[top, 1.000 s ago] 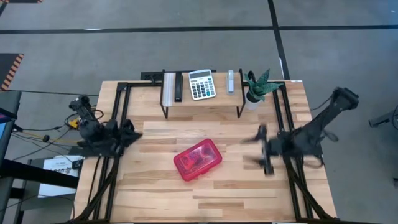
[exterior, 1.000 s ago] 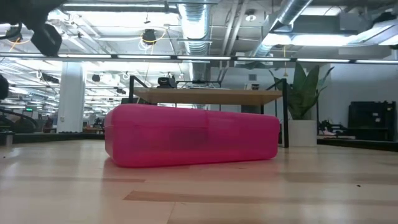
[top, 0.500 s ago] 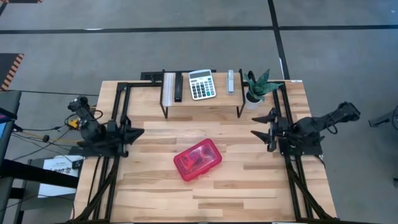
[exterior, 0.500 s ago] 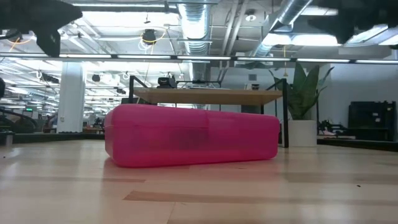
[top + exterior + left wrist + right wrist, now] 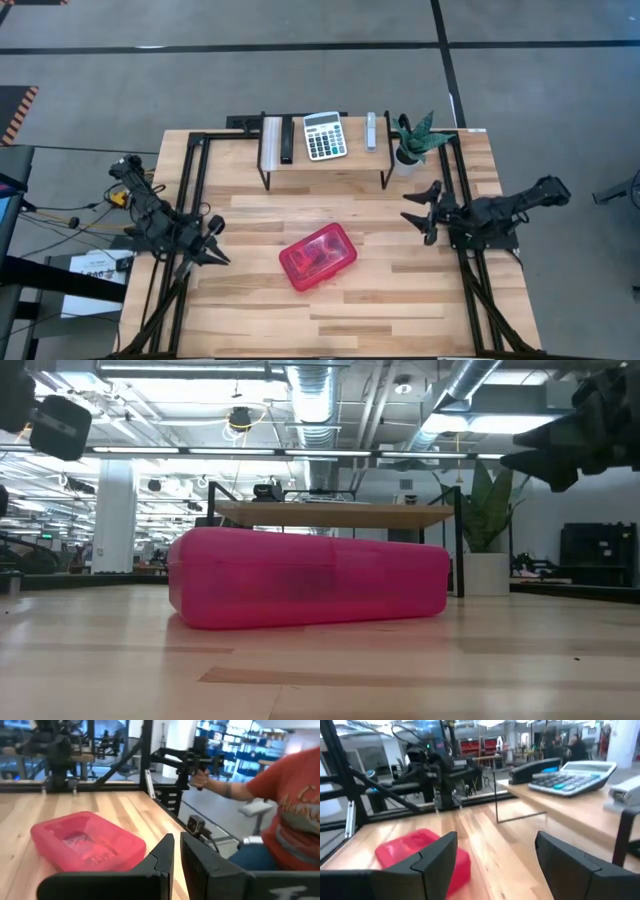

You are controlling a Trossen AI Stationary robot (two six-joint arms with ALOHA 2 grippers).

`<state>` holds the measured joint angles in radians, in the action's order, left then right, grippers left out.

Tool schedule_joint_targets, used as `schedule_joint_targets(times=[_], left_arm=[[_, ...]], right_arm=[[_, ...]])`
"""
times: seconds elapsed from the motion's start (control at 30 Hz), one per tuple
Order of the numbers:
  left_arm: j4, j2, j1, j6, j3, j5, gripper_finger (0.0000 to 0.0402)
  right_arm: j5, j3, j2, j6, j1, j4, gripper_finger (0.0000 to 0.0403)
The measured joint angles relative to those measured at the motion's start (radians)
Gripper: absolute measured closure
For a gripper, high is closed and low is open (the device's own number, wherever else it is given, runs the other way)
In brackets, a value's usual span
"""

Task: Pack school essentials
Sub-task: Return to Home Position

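**Both my jaws empty, the red case shut between them**

My left gripper (image 5: 213, 253) has its two flat, dark fingers pressed almost together – only a thin slit between them – and they pinch nothing. It hangs over the left edge of the table, pointing toward the middle. My right gripper (image 5: 428, 212) is spread wide, its angular black fingers well apart and empty, held above the right side of the table and facing inward.

Between the two, well apart from both, lies the red translucent plastic case with rounded corners (image 5: 318, 256), set askew on the boards with its lid down. The school essentials (image 5: 316, 254) show only as dim darker shapes through the lid – I cannot tell one from another.

The table of pale wooden planks (image 5: 400, 300) carries a small black-legged wooden shelf (image 5: 325, 162) at its far edge, with a grey rectangular calculator (image 5: 325, 135) on it and a spiky green potted plant (image 5: 412, 140) beside it. Past the table's near side, a person in an orange shirt (image 5: 295, 815) sits.
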<state>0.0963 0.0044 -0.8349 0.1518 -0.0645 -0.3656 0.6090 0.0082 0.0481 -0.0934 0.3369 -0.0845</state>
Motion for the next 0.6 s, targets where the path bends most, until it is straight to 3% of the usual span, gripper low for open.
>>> schedule_joint_targets(times=[0.4, 0.6], left_arm=[[0.006, 0.000, 0.000, 0.029, 0.004, 0.154, 0.0382], [0.018, 0.000, 0.000, 0.015, 0.004, 0.253, 0.0382]], right_arm=[[0.109, -0.001, 0.005, 0.176, -0.071, 0.008, 0.0112], [0.110, -0.001, 0.005, 0.173, -0.090, 0.009, 0.0112]])
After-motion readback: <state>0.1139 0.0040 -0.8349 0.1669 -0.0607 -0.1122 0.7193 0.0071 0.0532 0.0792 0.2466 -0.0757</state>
